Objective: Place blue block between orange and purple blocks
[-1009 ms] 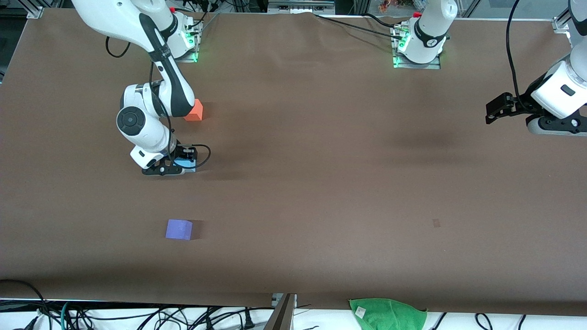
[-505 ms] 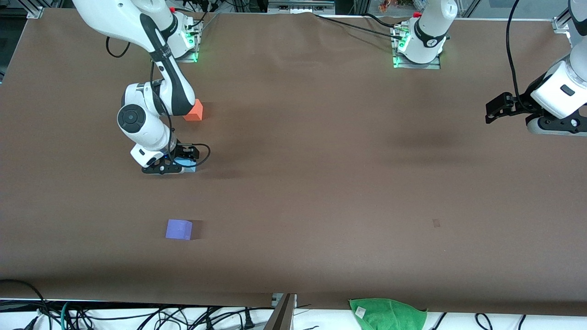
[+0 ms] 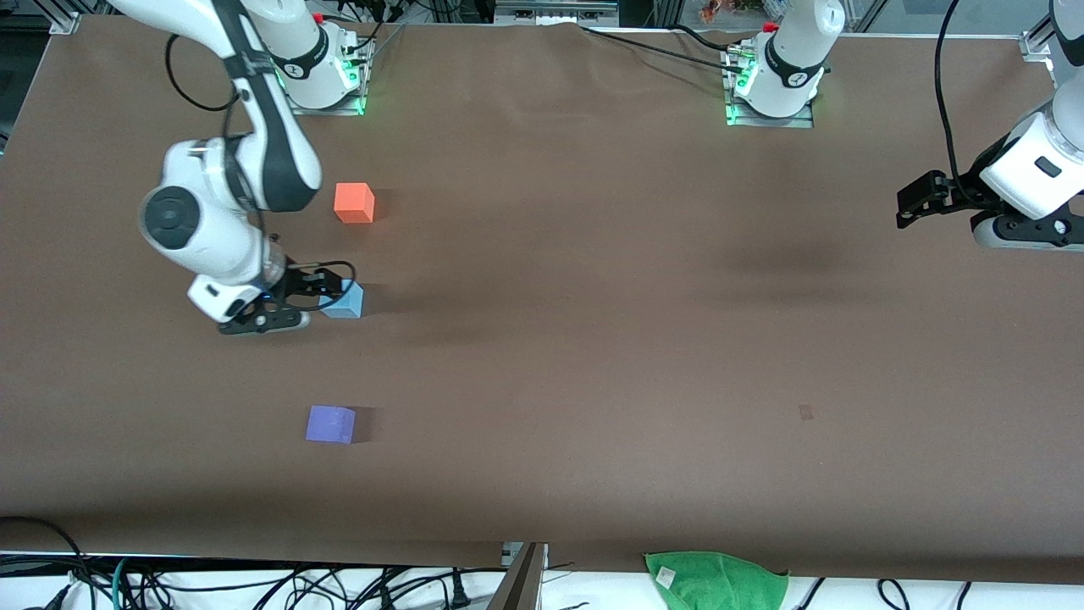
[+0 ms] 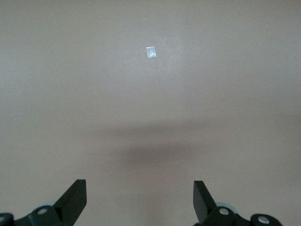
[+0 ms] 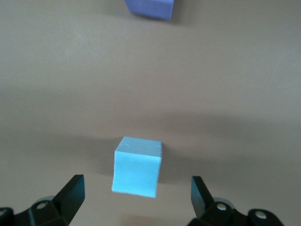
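Note:
The blue block (image 3: 343, 300) sits on the brown table, roughly in line between the orange block (image 3: 354, 203) and the purple block (image 3: 330, 424). My right gripper (image 3: 290, 303) is open and empty, raised well above the table, a little off the blue block toward the right arm's end of the table. In the right wrist view the blue block (image 5: 137, 165) lies free ahead of the open right gripper (image 5: 136, 197), with the purple block (image 5: 149, 8) at the picture's edge. My left gripper (image 3: 919, 199) waits open and empty over the left arm's end of the table; its wrist view shows the open left gripper (image 4: 139, 200) over bare table.
A green cloth (image 3: 716, 580) lies off the table's near edge. A small tape mark (image 3: 805, 412) is on the table, also in the left wrist view (image 4: 151, 52). Cables hang below the near edge.
My right gripper has let go of the blue block and drawn away toward the right arm's end of the table, uncovering the orange block. The left arm has not moved.

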`<state>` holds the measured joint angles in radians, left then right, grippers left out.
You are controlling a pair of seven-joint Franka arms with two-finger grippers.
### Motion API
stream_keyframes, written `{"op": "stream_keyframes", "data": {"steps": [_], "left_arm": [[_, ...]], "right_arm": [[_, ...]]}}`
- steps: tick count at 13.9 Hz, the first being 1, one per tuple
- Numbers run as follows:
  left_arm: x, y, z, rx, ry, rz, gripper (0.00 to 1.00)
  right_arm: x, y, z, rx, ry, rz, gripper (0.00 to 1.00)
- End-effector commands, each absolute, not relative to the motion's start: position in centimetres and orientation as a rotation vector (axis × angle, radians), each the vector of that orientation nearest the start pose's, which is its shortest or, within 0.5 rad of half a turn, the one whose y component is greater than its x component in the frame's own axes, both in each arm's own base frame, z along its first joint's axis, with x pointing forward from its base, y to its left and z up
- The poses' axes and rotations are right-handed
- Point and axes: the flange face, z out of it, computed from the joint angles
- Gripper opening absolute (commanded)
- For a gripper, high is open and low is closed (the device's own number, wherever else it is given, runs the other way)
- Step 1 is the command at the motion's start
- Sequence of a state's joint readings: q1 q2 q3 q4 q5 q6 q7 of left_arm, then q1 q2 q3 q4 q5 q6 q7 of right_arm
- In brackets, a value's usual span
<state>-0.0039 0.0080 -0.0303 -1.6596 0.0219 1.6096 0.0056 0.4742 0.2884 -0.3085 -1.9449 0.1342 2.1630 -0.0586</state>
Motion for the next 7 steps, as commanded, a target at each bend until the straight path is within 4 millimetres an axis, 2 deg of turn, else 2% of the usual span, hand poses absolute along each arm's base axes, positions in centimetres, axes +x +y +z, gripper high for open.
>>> {"op": "stream_keyframes", "data": {"steps": [1,4,7], "left_arm": [[55.2,-1.7,58.6,-3.139,0.051,0.092,1.0],[55.2,-1.7,58.6,-3.139,0.051,0.092,1.0],[55.2,-1.7,58.6,-3.139,0.051,0.092,1.0]], "right_arm": [[60.9,10.2,38.3,-3.098,-0.291,0.162,1.0],[61.8,9.7,44.8,-3.132,-0.347,0.249,1.0],[61.6,9.4,49.0,-3.144,-0.329,0.289,1.0]]}}
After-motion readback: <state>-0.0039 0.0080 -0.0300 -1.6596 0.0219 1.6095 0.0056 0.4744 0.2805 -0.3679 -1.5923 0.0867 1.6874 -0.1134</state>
